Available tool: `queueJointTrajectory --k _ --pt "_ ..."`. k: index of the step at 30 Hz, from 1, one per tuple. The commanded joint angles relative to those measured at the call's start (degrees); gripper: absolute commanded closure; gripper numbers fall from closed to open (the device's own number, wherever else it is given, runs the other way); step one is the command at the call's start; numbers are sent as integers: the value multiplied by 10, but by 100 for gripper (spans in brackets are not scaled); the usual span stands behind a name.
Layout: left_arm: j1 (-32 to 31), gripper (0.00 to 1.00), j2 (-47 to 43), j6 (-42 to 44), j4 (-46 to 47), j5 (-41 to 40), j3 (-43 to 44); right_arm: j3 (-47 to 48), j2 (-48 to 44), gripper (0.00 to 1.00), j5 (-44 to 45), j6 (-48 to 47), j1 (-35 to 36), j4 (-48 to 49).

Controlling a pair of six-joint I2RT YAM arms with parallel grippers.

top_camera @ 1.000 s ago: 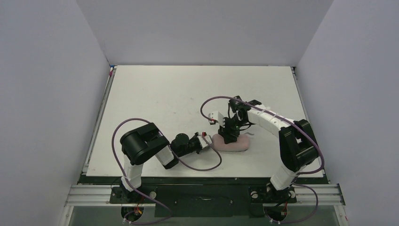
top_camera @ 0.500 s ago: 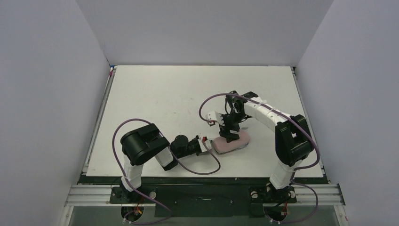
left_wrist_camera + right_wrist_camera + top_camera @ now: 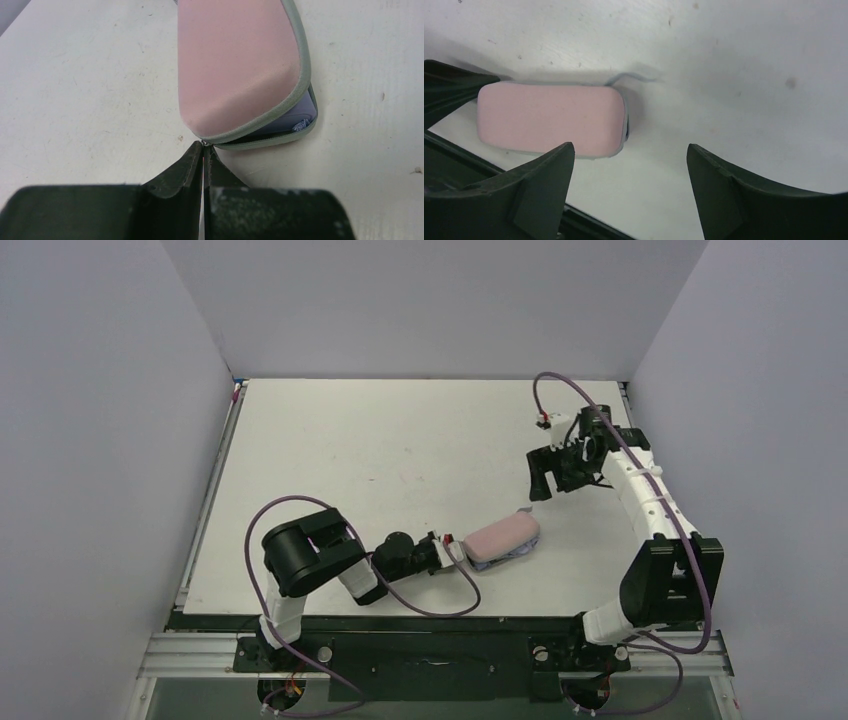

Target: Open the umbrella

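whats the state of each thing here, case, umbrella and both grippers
case, lid ajar along one edge
umbrella, folded inside the case, lavender fabric showing in the gap
left gripper, shut, tips at the case's seam
right gripper, open, empty, apart from the case

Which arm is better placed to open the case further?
Left. The left gripper is shut at the seam of the case; the right gripper hangs open, well away from it.
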Motion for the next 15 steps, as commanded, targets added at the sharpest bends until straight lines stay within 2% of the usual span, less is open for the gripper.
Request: queueJointTrajectory --k 1,6,12,15 --pt "-13 100 6 -19 -9 -23 37 -59 -19 22 6 145 -61 -86" --pt "-22 100 22 -38 -37 -47 76 -106 7 21 -92 191 -74 -101" --pt "-33 100 41 -34 -38 -56 98 -171 34 19 -122 295 -66 -2" --pt "-41 100 46 -31 -34 -52 103 -171 57 18 -108 302 -55 45"
